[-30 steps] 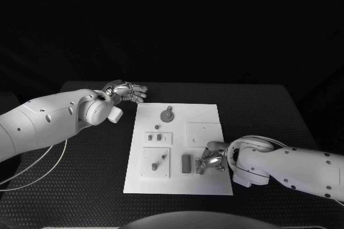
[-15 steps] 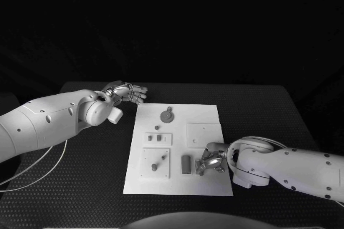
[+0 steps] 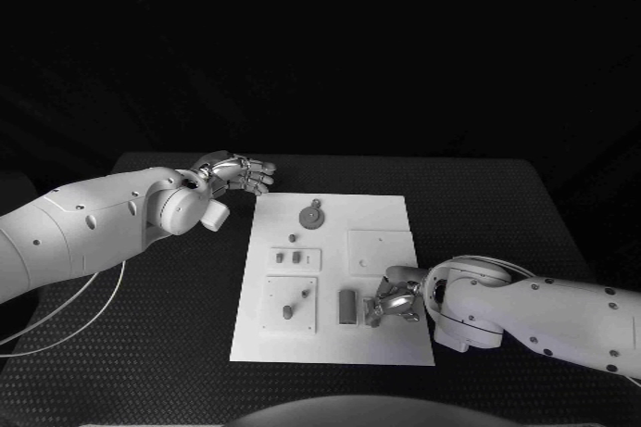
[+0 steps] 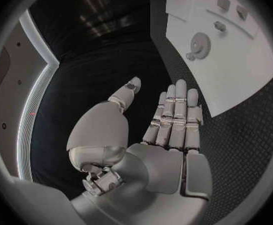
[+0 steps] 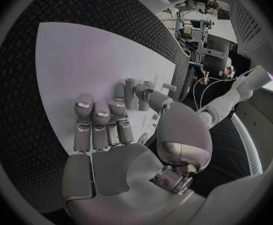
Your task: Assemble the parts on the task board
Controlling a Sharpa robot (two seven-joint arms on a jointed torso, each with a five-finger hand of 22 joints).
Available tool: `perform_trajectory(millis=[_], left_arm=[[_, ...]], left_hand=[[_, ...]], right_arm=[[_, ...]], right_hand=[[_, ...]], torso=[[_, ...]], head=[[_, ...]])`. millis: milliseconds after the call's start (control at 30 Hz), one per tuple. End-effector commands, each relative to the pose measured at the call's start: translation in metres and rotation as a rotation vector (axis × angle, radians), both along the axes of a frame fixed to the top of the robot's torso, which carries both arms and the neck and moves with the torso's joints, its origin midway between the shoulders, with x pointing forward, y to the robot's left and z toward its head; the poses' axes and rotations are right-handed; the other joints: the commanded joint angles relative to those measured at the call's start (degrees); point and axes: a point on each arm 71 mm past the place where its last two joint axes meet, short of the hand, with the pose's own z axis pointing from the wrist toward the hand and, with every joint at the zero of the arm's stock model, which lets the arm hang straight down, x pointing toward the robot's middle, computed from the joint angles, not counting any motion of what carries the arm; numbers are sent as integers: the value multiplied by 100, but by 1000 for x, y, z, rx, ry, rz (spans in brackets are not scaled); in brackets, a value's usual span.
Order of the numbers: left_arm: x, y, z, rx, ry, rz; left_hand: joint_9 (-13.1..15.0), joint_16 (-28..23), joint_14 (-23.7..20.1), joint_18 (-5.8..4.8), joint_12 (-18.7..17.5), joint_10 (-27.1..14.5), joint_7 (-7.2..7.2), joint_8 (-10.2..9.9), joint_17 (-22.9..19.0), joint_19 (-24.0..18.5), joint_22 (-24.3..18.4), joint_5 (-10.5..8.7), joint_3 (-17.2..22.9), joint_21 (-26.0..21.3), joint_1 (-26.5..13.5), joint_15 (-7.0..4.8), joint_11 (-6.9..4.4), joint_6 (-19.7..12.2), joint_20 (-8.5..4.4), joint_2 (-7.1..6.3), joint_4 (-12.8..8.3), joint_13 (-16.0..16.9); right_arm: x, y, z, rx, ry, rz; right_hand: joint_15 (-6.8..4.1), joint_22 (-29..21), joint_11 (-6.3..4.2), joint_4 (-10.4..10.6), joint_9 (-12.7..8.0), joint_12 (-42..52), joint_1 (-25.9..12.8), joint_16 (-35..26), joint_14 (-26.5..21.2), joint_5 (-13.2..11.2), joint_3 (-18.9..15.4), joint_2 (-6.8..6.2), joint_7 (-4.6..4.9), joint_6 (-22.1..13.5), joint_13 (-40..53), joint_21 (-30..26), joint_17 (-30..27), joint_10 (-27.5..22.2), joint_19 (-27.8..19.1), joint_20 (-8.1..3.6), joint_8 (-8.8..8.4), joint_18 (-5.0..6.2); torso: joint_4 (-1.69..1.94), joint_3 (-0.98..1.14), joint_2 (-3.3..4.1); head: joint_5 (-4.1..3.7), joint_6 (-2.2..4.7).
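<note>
The right hand sits low on the task board, fingers bent, just right of a long grey part. I cannot tell if it holds anything. The left hand is open, far away.

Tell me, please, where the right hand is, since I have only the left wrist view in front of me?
Observer: The right hand is at the near right part of the task board, just beside a dark oblong part.
Operator: Is it holding anything?
Observer: I cannot tell. In the right wrist view its fingers reach over the white board, but what lies at their tips is too cluttered to read.
Operator: And where is my left hand relative to the board?
Observer: The left hand is off the board, over the black table by the board's far left corner, and it holds nothing.
</note>
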Motion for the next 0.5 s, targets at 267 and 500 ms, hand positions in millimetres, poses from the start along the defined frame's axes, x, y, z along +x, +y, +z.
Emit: perform_trajectory(millis=[267, 500], left_arm=[[0, -2, 1, -4, -2, -20], [0, -2, 1, -3, -1, -19]], left_hand=[[-8, -28, 37, 102, 1, -31, -27, 31, 14, 27, 12, -6, -3, -40, -13, -9, 15, -11, 2, -2, 1, -9], [-8, -31, 38, 102, 1, -32, -27, 32, 17, 28, 13, -6, -3, -42, -14, -9, 15, -11, 2, -1, 2, -9]], right_arm=[[-1, 6, 3, 41, -21, 17], [-1, 7, 4, 49, -26, 20]], right_hand=[[-60, -28, -42, 142, -20, -52, -99, -44, -5, -248, 13, -90, 15, 18, 24, 26, 18, -16, 17, -50, 28, 166], [-63, -37, -38, 191, -30, -60, -133, -53, -6, -345, 2, -193, 19, 6, 34, 28, 25, -21, 15, -56, 31, 166]], torso=[[0, 2, 0], [-1, -1, -1]], head=[[5, -2], [8, -10]])
